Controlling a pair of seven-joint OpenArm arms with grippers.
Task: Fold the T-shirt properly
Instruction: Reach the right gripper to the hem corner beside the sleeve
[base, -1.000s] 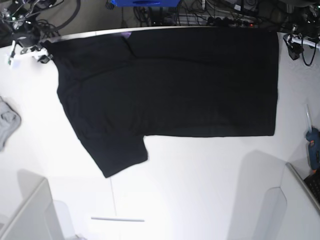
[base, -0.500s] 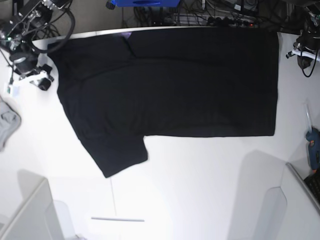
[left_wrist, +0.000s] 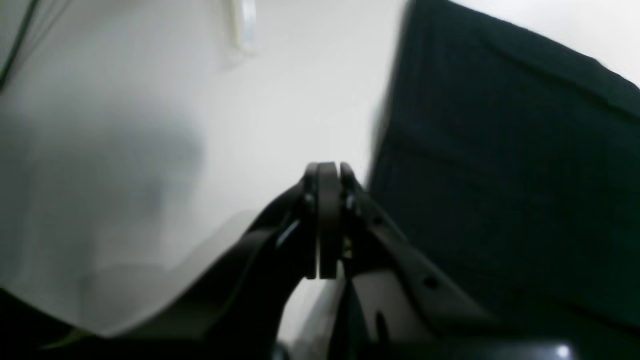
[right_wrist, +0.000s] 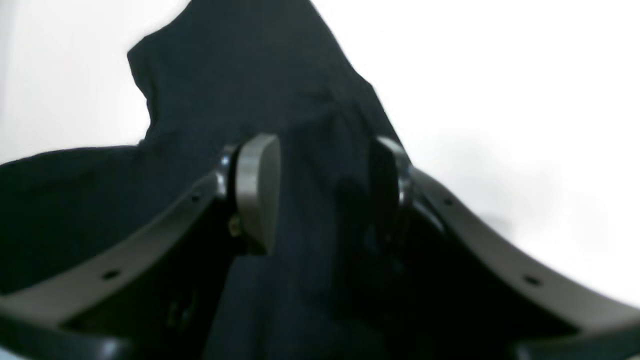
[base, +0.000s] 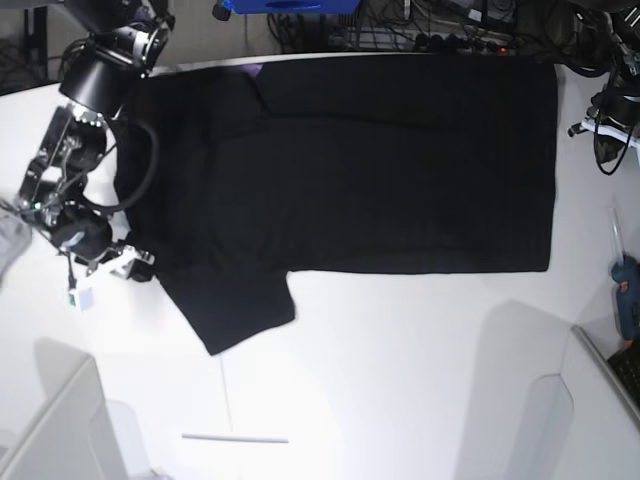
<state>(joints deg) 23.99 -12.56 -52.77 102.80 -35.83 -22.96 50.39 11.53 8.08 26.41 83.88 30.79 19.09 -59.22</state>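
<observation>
The black T-shirt (base: 350, 160) lies flat across the far half of the white table, plain side up, with one sleeve (base: 240, 310) pointing to the front. My right gripper (base: 133, 266) is at the shirt's left edge by that sleeve. In the right wrist view it (right_wrist: 322, 192) is open, with black cloth (right_wrist: 240, 75) lying between and below its fingers. My left gripper (base: 603, 130) is off the shirt's right edge. In the left wrist view it (left_wrist: 327, 172) is shut and empty over bare table, just left of the shirt's edge (left_wrist: 500, 175).
A small light-grey cloth (base: 8, 235) shows at the left edge behind the right arm. A blue tool (base: 627, 295) and a thin white stick (base: 617, 235) lie at the right. A white strip (base: 235, 438) lies at the front. Cables run along the back edge.
My right arm has swung from the shirt's upper left corner down along its left edge to the front sleeve. My left arm has shifted only slightly. The shirt has not moved.
</observation>
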